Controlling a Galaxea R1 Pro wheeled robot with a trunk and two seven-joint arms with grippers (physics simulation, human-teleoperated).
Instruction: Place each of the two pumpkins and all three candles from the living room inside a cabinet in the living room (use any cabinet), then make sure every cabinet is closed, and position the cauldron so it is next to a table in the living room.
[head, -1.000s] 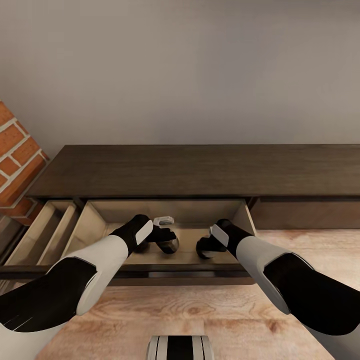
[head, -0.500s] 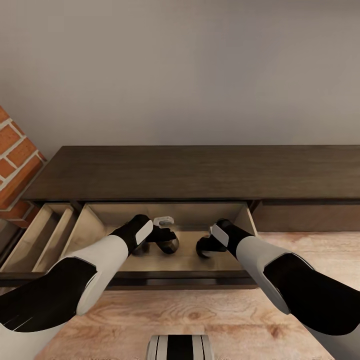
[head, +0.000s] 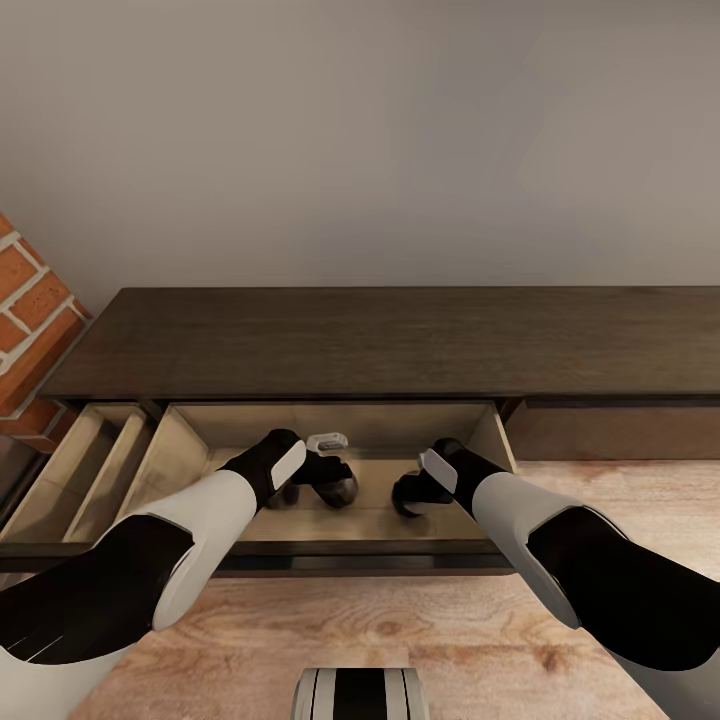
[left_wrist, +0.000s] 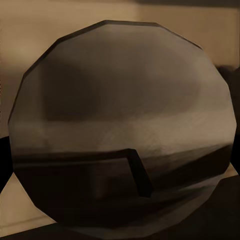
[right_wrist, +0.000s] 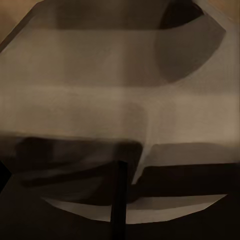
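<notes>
**Head view: both arms down in the open cabinet drawer**

Head view shows the left end effector (head: 338, 487) and right end effector (head: 408, 496) lowered into the pale middle drawer (head: 478, 432) of the long dark cabinet (head: 400, 345). Each wrist view is crowded by a close, faceted grey-beige round shape, probably a candle (left_wrist: 120, 100), the other candle (right_wrist: 115, 105). Whether the fingers are spread or clamped on anything I cannot tell.

This looks like the depositing step. Next, I judge, comes releasing, lifting clear of the drawer walls, then pushing it shut.

A second drawer (head: 85, 465) stands open nearby, beside the brick fireplace (head: 30, 330); it needs closing too. The drawer's front rail could catch the forearms.
</notes>
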